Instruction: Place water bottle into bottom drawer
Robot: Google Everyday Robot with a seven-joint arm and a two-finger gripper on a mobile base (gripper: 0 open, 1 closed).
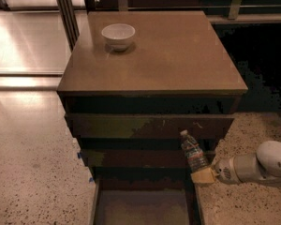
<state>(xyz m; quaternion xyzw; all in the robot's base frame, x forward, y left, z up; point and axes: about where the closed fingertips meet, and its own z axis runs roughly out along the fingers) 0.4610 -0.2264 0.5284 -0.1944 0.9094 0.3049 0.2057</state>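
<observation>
Clear bottle upright, base pinched in my gripper, above right wall of open drawer; judged best to shift left, then lower.

Bowl on cabinet top, rear left; bottom drawer pulled out in front; water bottle above its right wall; gripper clasping its base, right of drawer

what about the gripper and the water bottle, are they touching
Touching. The camera view shows the gripper, low on the right beside the open bottom drawer, closed on the base of the water bottle, which stands tilted in mid-air.
</observation>
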